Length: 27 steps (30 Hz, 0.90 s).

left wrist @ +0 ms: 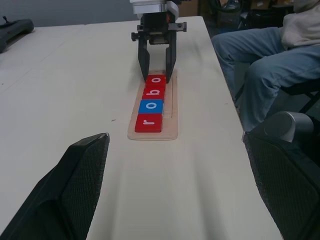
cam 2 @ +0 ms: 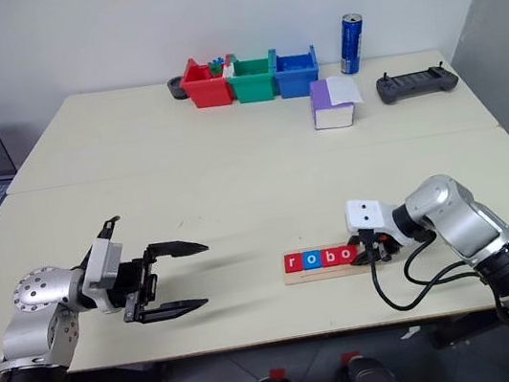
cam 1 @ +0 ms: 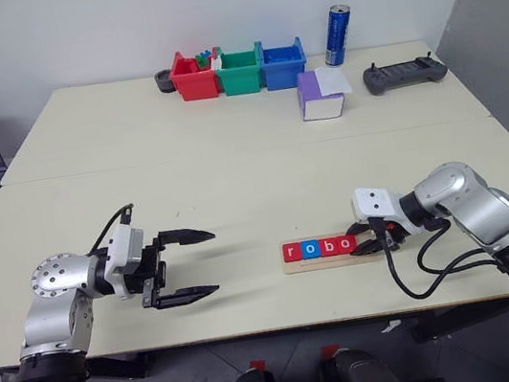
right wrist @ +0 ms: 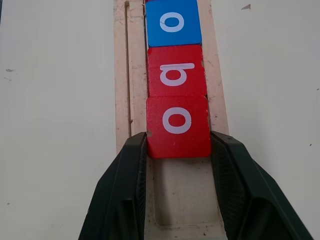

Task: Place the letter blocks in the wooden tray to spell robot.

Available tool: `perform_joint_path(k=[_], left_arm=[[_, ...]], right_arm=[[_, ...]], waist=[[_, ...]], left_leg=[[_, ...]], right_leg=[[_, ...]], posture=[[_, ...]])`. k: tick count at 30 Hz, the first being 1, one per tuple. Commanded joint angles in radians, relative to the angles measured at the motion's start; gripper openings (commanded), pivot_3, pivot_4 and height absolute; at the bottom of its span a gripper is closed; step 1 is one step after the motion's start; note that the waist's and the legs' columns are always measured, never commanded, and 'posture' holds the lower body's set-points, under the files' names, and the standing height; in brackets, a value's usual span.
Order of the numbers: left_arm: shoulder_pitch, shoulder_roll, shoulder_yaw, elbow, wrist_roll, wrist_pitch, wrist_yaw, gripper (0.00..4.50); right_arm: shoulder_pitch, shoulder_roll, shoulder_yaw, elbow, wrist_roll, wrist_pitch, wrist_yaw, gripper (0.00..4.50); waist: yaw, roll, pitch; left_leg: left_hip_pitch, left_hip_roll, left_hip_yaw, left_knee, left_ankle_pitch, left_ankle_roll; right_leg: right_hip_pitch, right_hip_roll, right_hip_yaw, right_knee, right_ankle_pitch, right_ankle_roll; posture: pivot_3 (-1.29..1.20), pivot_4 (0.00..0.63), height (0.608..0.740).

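We find the wooden tray lying crosswise at the tabletop's near edge, four letter blocks reading r-o-b-o. The right gripper has its jaws clamped on the last red "o" block. One slot remains beyond it. The left gripper, jaws apart, stands well apart. We see no fifth tile. Coloured bins sit far off.

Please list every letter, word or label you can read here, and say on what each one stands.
"r" on the first red block
"o" on the blue block
"b" on the next red block
"o" on the last red block
Blue can: print too small to read.
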Motion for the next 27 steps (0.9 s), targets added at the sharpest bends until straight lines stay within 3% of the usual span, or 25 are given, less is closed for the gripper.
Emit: perform_joint_path(k=[1, 9, 15, 20, 24, 27], left_arm=[[-0.013, 0.011, 0.014, -0.015, -0.007, -0.008, -0.007, 4.5], [-0.018, 0.015, 0.007, -0.005, -0.008, -0.013, -0.007, 4.5], [-0.032, 0.017, -0.005, 0.007, -0.012, -0.015, -0.007, 4.5], [-0.033, 0.026, -0.011, 0.01, -0.023, -0.018, -0.007, 4.5], [-0.034, 0.022, -0.029, 0.02, -0.027, -0.022, -0.007, 4.5], [-0.042, 0.012, -0.049, 0.027, -0.03, -0.024, -0.007, 4.5]], right_arm=[[-0.012, -0.001, -0.007, -0.022, -0.01, -0.003, -0.009, 1.8], [-0.007, -0.019, -0.046, -0.074, 0.025, 0.025, -0.009, 4.49], [0.063, -0.079, -0.21, -0.208, 0.156, 0.171, -0.032, 4.49], [0.19, -0.048, -0.528, -0.222, 0.248, 0.342, -0.244, 4.49], [0.343, 0.136, -0.84, -0.184, 0.225, 0.375, -0.584, 4.49], [0.502, 0.218, -0.914, -0.253, 0.205, 0.327, -0.687, 4.49]], waist=[[0.0, 0.0, 0.0], [0.0, 0.0, 0.0], [0.005, 0.0, 0.0], [0.007, 0.0, 0.0], [0.007, -0.003, -0.002], [0.011, -0.002, -0.002]], left_leg=[[0.0, 0.0, 0.0, 0.0, 0.0, 0.0], [0.0, 0.0, 0.0, 0.0, 0.0, 0.0], [-0.001, 0.0, 0.0, 0.0, 0.0, 0.0], [-0.001, 0.0, 0.0, 0.0, 0.0, 0.0], [0.0, 0.0, -0.001, -0.001, 0.0, -0.001], [0.0, -0.001, -0.001, -0.002, 0.002, -0.003]], right_leg=[[0.0, 0.0, 0.0, 0.0, 0.0, 0.0], [0.0, 0.0, 0.0, 0.0, 0.0, 0.0], [0.0, 0.0, 0.0, -0.001, 0.0, 0.0], [0.0, 0.0, 0.0, -0.001, 0.0, 0.0], [0.001, 0.0, 0.0, 0.0, 0.0, 0.0], [0.001, 0.0, 0.0, -0.001, 0.0, -0.001]], posture=[[0.0, 0.15, 0.74], [0.0, 0.15, 0.74], [0.0, 0.15, 0.74], [0.0, 0.15, 0.74], [0.0, 0.15, 0.74], [0.0, 0.15, 0.74]])
